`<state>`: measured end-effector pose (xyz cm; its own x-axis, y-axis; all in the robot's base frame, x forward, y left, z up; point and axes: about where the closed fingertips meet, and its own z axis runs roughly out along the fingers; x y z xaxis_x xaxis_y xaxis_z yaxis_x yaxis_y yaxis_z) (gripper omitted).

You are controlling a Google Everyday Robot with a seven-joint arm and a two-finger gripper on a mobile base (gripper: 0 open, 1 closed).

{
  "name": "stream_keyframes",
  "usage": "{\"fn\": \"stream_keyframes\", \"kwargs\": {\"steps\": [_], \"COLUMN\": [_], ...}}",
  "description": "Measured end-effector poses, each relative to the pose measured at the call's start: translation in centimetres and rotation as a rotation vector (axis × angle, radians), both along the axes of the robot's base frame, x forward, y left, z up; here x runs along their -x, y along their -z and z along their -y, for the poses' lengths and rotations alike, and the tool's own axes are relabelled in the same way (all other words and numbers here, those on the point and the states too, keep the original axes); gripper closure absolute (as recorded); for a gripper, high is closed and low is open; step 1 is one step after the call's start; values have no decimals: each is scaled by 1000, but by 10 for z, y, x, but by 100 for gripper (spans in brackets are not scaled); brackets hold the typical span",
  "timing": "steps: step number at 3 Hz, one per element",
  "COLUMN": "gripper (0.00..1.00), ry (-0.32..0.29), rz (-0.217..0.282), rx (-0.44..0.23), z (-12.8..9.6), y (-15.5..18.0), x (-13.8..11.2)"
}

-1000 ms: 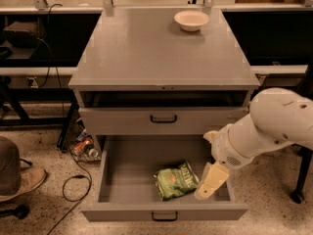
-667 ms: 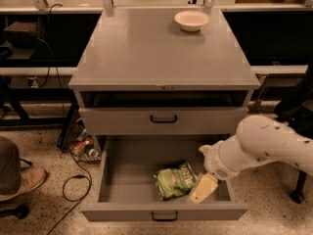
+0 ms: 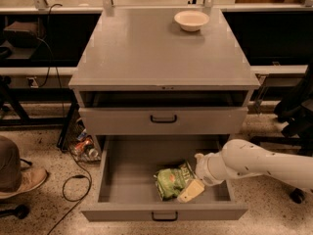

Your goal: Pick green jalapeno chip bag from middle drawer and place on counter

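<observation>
The gripper (image 3: 191,191) is low inside the pulled-out middle drawer (image 3: 122,213), close behind the front wall and toward the right side. It is carried by the white arm (image 3: 254,163), which reaches in from the right. Just to the gripper's left, touching it or very nearly so, the green jalapeno chip bag (image 3: 172,181) lies crumpled on the drawer floor.

The step in hand looks like closing in on the bag for the pick. To do it well, the grip should probably take a raised fold of the foil from above rather than nudge the bag sideways. So light a bag would likely skate across the smooth metal floor toward the bare left part of the drawer. A firm, shallow pinch near the bag's right edge seems the safest hold.

The gripper is open. Its cream tip rests against the bag's lower right edge, and nothing shows the bag lifted or held.

Behind and above the gripper, the upper drawer (image 3: 164,119) stands slightly open. The bag would therefore best come out toward the front before it rises. Higher and farther back, the counter (image 3: 146,58) offers broad bare metal for the placing. Farthest off, near the counter's back right, sits a cream bowl (image 3: 191,19), which the placement should avoid.
</observation>
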<state>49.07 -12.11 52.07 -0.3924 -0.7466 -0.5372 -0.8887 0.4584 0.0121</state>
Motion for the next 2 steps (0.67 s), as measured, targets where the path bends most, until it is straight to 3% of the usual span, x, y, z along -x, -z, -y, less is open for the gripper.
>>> {"fn": "stream_keyframes", "kwargs": {"steps": [1, 2], "gripper": [0, 0], "ry": [-5, 1], "rz": [5, 35], "rx": [-4, -9], "z": [-1, 0], "y": [4, 20], "x": [-3, -24]}}
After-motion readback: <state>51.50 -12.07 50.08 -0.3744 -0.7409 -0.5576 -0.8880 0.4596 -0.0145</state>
